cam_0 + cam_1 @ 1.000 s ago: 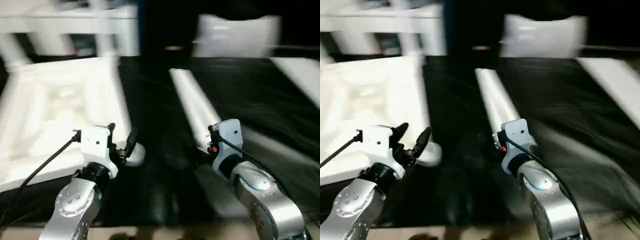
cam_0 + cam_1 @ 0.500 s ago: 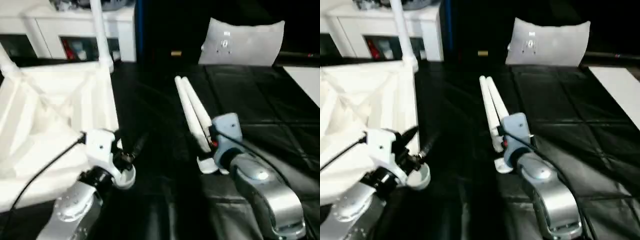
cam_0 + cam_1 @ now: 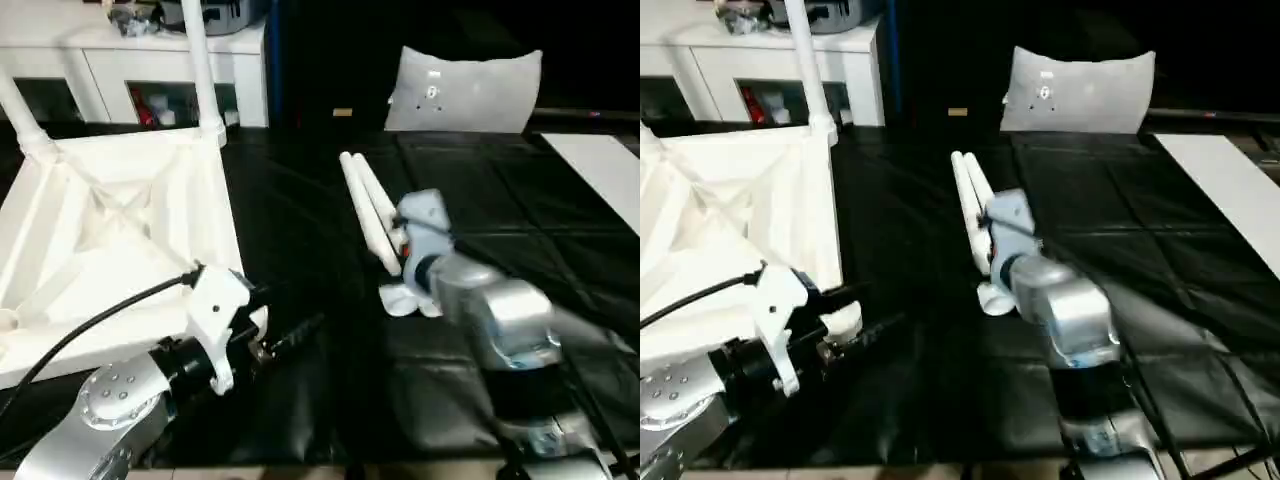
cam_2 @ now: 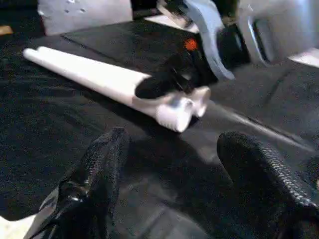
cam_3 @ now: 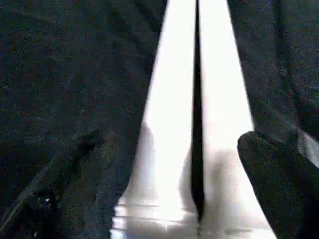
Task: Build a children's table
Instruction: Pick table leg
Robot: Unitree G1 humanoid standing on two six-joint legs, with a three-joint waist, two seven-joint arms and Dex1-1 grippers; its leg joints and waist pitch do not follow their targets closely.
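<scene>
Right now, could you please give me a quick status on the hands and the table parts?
Left hand open, empty, above the black mat. Right hand down on the two loose legs, grip unclear. Table top upside down, two legs fitted. Nothing in the way.

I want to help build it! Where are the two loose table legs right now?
The two loose legs lie side by side on the black mat, right of the upside-down table top, with the right gripper at their thick ends.

right gripper (image 4: 169, 82) now down over the two loose legs (image 3: 368, 205), left gripper (image 4: 172, 159) swung toward them, fingers spread
</scene>
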